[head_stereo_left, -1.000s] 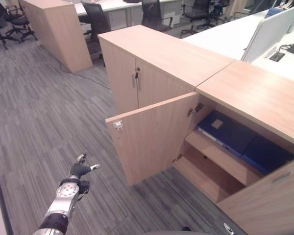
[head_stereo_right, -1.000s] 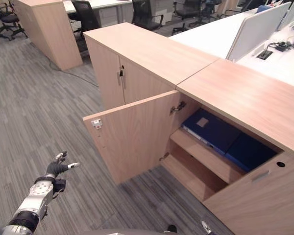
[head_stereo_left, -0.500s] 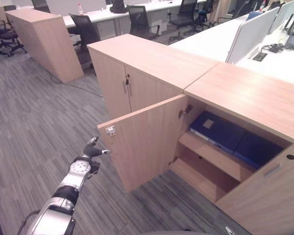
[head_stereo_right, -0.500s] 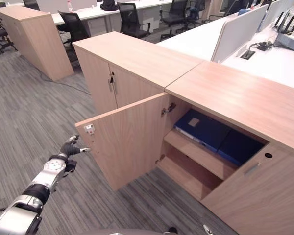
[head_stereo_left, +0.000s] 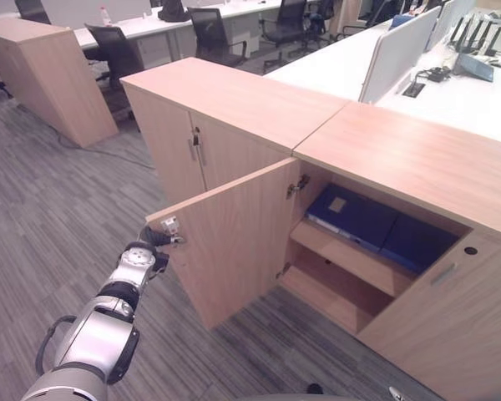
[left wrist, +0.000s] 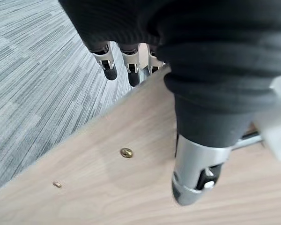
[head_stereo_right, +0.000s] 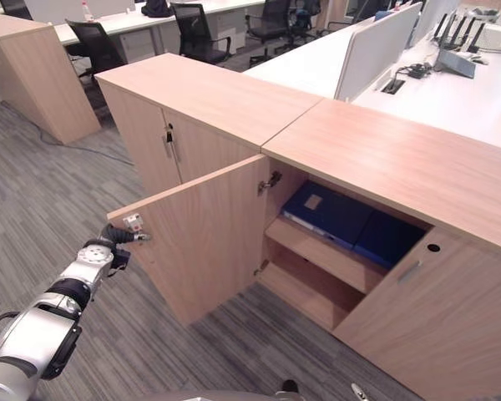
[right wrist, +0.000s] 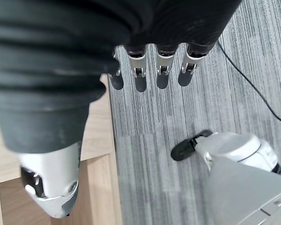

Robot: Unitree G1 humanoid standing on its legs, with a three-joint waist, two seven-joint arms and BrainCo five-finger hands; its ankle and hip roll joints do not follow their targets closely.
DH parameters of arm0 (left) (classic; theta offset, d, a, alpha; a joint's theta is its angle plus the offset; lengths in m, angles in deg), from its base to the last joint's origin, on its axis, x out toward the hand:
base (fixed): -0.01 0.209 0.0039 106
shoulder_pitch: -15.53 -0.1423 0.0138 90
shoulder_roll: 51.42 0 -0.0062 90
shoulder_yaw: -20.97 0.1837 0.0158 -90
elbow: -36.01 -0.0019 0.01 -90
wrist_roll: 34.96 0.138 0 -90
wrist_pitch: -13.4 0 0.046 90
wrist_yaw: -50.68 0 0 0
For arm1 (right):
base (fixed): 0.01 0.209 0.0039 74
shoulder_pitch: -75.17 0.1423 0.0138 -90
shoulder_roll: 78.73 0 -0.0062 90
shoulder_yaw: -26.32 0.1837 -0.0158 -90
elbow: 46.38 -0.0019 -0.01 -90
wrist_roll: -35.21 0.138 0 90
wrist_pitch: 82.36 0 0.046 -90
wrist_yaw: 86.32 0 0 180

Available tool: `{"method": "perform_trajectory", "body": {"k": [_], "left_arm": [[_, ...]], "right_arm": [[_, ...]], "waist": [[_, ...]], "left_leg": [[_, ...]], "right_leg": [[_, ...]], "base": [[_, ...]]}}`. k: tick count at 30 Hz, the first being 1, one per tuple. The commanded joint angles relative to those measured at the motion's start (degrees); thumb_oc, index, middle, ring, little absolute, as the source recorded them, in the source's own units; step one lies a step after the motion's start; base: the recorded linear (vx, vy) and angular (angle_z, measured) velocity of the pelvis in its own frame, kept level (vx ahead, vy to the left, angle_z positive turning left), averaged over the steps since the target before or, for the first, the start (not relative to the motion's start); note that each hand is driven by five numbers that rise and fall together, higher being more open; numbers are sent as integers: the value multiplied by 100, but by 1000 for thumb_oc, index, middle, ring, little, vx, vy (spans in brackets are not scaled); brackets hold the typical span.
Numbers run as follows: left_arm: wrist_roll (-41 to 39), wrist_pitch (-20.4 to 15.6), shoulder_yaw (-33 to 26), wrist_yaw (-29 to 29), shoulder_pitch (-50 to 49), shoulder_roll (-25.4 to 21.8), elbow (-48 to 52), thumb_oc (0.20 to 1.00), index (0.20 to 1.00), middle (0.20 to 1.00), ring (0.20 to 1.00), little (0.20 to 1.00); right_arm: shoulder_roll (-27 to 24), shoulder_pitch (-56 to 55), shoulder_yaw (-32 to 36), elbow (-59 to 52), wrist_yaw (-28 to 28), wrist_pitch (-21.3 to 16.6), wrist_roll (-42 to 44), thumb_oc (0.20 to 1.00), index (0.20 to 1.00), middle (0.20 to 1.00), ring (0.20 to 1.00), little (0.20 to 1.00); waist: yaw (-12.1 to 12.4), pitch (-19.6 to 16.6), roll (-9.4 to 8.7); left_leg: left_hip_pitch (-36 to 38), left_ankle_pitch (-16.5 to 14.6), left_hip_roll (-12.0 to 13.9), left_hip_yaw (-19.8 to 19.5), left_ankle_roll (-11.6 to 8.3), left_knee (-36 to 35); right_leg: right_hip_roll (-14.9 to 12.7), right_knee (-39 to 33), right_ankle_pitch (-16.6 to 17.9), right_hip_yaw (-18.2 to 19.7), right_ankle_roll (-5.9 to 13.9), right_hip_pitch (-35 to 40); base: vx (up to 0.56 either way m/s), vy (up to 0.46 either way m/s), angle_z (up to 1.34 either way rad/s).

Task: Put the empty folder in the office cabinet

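Observation:
The office cabinet [head_stereo_left: 401, 159] stands with its left door swung out. A dark blue folder [head_stereo_left: 351, 215] lies flat on its upper shelf, and a second blue one [head_stereo_left: 417, 242] lies beside it. The lower shelf [head_stereo_left: 334, 292] is bare. My left hand [head_stereo_left: 154, 242] is at the outer edge of the left door [head_stereo_left: 234, 242], by the white latch. In the left wrist view its fingers [left wrist: 131, 70] reach straight past the door's edge while the thumb [left wrist: 196, 173] rests on the inner face. My right hand [right wrist: 141, 75] hangs open over the carpet, holding nothing.
A second cabinet [head_stereo_left: 192, 150] with closed doors joins on the left. The right door [head_stereo_left: 451, 334] is shut at lower right. Desks with dividers [head_stereo_left: 392, 54], office chairs [head_stereo_left: 117, 54] and another wooden cabinet [head_stereo_left: 42, 75] stand behind. Grey carpet lies in front.
My left hand has risen from low over the carpet to the left door's outer edge and now touches it. The camera has shifted as well.

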Motion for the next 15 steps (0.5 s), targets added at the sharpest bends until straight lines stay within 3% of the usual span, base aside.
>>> {"method": "perform_trajectory", "body": {"k": [1,4,6,8,10,11,12,14,15], "left_arm": [[-286,-328,271,-25,1556,259,-241,1000,1000,1000,1000,1000],[-297,-422,523,43,1444,632,528,1000,1000,1000,1000,1000],[-645,-579,700,-45,777,918,1944,1000,1000,1000,1000,1000],[-903,-665,882,-388,73,1133,2869,1000,1000,1000,1000,1000],[-1488,-564,1286,-1078,-1085,1519,3980,1000,1000,1000,1000,1000],[-1628,-506,1444,-1263,-1298,1519,4272,1000,1000,1000,1000,1000],[-1788,-348,1758,-1562,-1743,1230,5199,1000,1000,1000,1000,1000],[-1786,-268,1918,-1902,-1950,837,5895,1000,1000,1000,1000,1000],[-1802,-215,1931,-2010,-2019,740,6063,1000,1000,1000,1000,1000]], "right_arm": [[-252,461,-75,464,63,-33,159,1000,1000,1000,1000,1000],[-157,479,-73,416,104,-58,240,1000,1000,1000,1000,1000],[-26,495,-38,335,129,-66,336,1000,1000,1000,1000,1000],[116,501,158,245,177,-106,641,1000,1000,1000,1000,1000],[297,542,600,394,225,-114,1010,1000,1000,1000,1000,1000],[304,572,670,396,249,-106,1078,1000,1000,1000,1000,1000],[302,498,954,481,340,-133,1272,1000,1000,1000,1000,1000],[147,401,813,828,375,35,307,1000,1000,1000,1000,1000],[83,363,479,916,320,146,-585,1000,1000,1000,1000,1000]], "waist": [[-186,108,39],[-207,131,-46],[-160,176,-86],[-136,210,-91],[-102,291,-43],[-96,320,-24],[-74,402,11],[3,461,39],[49,481,25]], "left_leg": [[-41,-437,39,-20,78,55],[-66,-428,51,-5,94,55],[-78,-433,39,-8,117,55],[-75,-454,17,-16,137,55],[-70,-547,-53,-85,187,55],[-89,-557,-76,-114,204,55],[-180,-551,-187,-218,255,55],[-247,-588,-285,-312,301,55],[-279,-582,-334,-349,327,55]], "right_leg": [[-33,6,-460,42,346,94],[-33,6,-430,70,342,51],[-56,6,-415,58,341,44],[-88,6,-417,52,351,53],[-170,6,-446,-7,383,102],[-193,6,-445,-15,395,106],[-292,6,-387,-66,438,84],[-382,6,-345,-137,491,91],[-421,6,-307,-166,502,88]], "base": [[-64,-5,-5],[-27,-5,-4],[-38,0,0],[-35,27,6],[-7,64,15],[-59,99,18],[-73,112,15],[-66,100,14],[-51,43,21]]}}
